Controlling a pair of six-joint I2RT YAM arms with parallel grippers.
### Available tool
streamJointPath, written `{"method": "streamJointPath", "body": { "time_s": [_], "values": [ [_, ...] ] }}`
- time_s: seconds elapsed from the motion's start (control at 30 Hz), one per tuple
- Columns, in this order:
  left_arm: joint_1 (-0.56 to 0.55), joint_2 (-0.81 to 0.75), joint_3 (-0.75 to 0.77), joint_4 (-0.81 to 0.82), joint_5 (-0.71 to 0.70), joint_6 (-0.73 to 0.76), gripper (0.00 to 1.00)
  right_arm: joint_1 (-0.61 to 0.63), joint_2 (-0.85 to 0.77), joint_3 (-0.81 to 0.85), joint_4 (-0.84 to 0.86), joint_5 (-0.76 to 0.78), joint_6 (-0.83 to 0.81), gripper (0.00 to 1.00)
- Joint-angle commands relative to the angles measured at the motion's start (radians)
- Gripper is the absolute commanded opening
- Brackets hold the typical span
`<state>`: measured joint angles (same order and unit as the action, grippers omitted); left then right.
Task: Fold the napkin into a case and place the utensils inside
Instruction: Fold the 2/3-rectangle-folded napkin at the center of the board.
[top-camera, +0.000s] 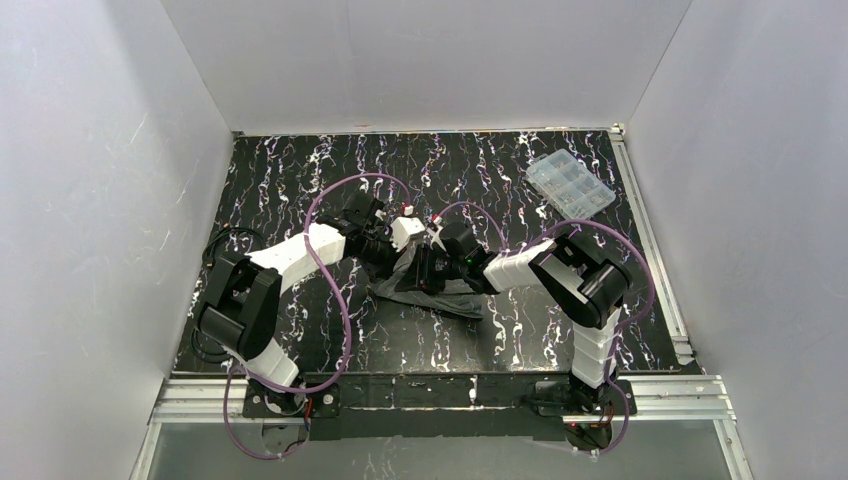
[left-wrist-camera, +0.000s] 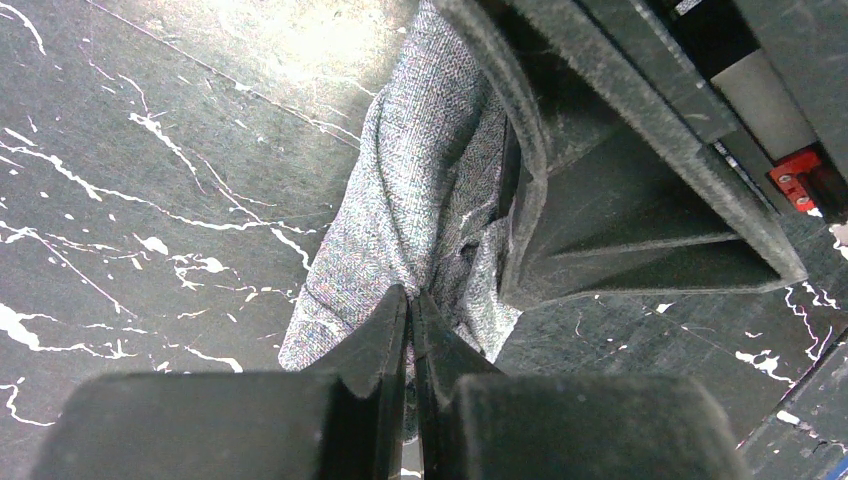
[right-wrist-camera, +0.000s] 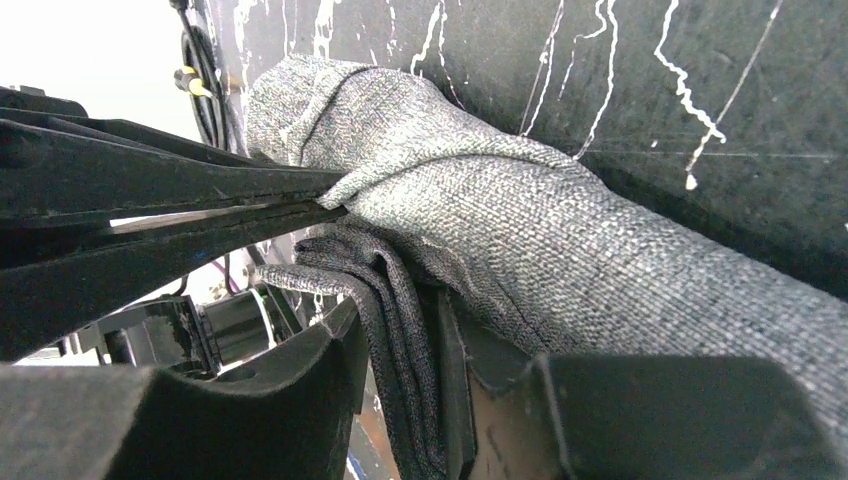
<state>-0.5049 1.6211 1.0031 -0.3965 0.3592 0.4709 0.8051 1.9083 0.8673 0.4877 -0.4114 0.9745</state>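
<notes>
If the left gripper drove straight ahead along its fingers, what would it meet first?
The napkin, pinched in the left gripper; close behind it, probably the right gripper, though depth is unclear.

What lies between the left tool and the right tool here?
Only the bunched napkin. In the right wrist view, the left tool pinches one fold, while other folds hang between the fingers of the right tool.

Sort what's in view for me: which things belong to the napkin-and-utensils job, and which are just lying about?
Job in hand:
- napkin, bunched up between the two arms
- left gripper, shut on the napkin
- right gripper, napkin folds between its fingers
- utensils: none in view

Lying about:
- clear compartment box, far right corner, apart from both arms
</notes>
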Motion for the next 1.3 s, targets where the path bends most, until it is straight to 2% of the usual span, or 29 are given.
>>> {"method": "streamJointPath", "body": {
  "time_s": [0.0, 0.37, 0.6, 0.67, 0.8, 0.87, 1.03, 1.17, 1.27],
  "values": [
    [0.002, -0.023, -0.01, -0.027, 0.024, 0.007, 0.0, -0.003, -0.009, -0.017, 0.083, -0.006, 0.021, 0.39],
    [0.002, -0.021, -0.009, -0.026, 0.032, 0.004, 0.0, -0.005, -0.008, -0.03, 0.181, -0.04, 0.08, 0.42],
    [0.001, -0.019, -0.007, -0.027, 0.036, 0.006, 0.0, -0.006, 0.004, -0.017, 0.158, -0.04, 0.072, 0.43],
    [0.002, -0.02, -0.006, -0.029, 0.034, 0.006, 0.0, -0.007, 0.011, -0.014, 0.156, -0.04, 0.07, 0.36],
    [0.002, -0.023, -0.002, -0.036, 0.034, 0.007, 0.0, -0.013, 0.022, -0.008, 0.154, -0.048, 0.066, 0.13],
    [0.001, -0.023, 0.0, -0.036, 0.035, 0.005, 0.0, -0.021, 0.009, -0.011, 0.164, -0.051, 0.066, 0.11],
    [0.002, -0.02, 0.004, -0.038, 0.035, 0.01, 0.0, -0.032, -0.043, -0.012, 0.096, -0.03, 0.029, 0.14],
    [0.002, -0.02, 0.005, -0.039, 0.036, 0.007, 0.0, -0.035, -0.023, 0.037, 0.014, -0.014, -0.011, 0.1],
    [0.001, -0.023, 0.003, -0.04, 0.038, 0.009, 0.0, -0.037, -0.003, 0.053, 0.013, -0.012, -0.017, 0.08]
  ]
}}
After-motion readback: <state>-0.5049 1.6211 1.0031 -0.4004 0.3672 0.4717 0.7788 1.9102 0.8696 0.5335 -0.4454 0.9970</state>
